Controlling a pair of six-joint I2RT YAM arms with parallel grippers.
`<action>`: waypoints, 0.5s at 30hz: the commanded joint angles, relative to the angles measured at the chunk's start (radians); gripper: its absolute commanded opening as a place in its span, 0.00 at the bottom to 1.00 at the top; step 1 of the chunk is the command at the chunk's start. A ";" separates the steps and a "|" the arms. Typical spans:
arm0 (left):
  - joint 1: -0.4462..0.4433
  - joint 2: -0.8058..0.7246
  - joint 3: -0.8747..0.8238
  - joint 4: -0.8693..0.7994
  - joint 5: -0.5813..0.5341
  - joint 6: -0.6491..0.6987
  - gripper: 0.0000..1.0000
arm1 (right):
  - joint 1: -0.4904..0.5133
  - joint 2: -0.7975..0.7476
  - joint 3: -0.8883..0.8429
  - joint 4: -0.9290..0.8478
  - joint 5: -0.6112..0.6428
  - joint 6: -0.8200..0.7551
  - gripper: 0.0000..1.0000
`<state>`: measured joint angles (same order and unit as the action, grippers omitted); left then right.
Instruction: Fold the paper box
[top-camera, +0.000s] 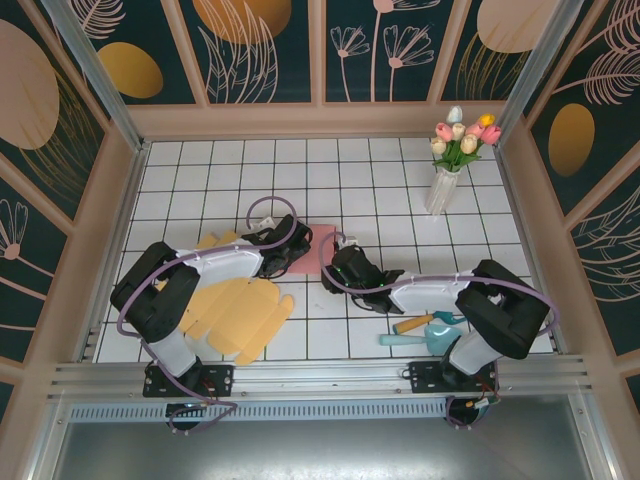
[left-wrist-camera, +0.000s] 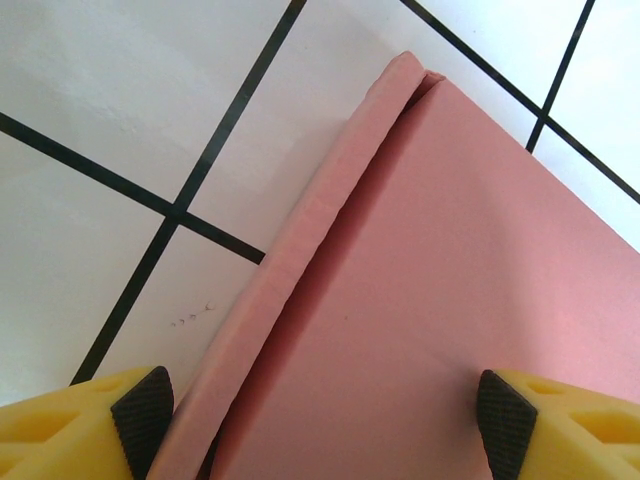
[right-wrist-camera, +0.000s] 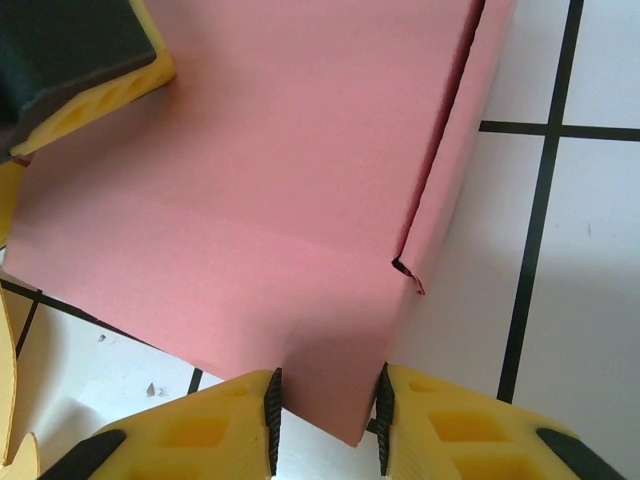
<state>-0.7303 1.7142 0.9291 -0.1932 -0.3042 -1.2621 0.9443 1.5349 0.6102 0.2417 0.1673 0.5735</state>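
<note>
The pink paper box (top-camera: 320, 238) lies flat on the white tiled table (top-camera: 400, 225), between the two arms. My left gripper (left-wrist-camera: 320, 432) is open over the box's left part; one fingertip (left-wrist-camera: 140, 418) stands outside the folded-up side strip (left-wrist-camera: 300, 250), the other rests on the flat panel (left-wrist-camera: 470, 260). In the top view the left gripper (top-camera: 290, 252) sits at the box's left edge. My right gripper (right-wrist-camera: 328, 415) is partly open at the near corner of the pink box (right-wrist-camera: 280, 170), with a gap between the pads. From above, the right gripper (top-camera: 336, 264) is at the box's lower right.
Flat yellow cardboard cutouts (top-camera: 235, 315) lie near the left arm's base. A glass vase of tulips (top-camera: 445, 180) stands at the back right. A teal and orange tool (top-camera: 425, 330) lies by the right arm. The box's right wall has a small tear (right-wrist-camera: 405, 268).
</note>
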 joint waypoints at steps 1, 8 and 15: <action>0.004 0.062 -0.019 -0.049 0.007 -0.021 0.80 | 0.016 0.015 -0.018 0.056 0.015 -0.034 0.33; 0.005 0.067 -0.019 -0.048 0.005 -0.022 0.80 | 0.016 0.049 -0.023 0.071 0.054 -0.050 0.32; 0.003 0.070 -0.021 -0.049 0.002 -0.019 0.80 | 0.016 0.085 -0.027 0.079 0.102 -0.060 0.32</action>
<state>-0.7303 1.7264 0.9291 -0.1638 -0.3210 -1.2690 0.9508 1.5890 0.6056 0.3065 0.2462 0.5312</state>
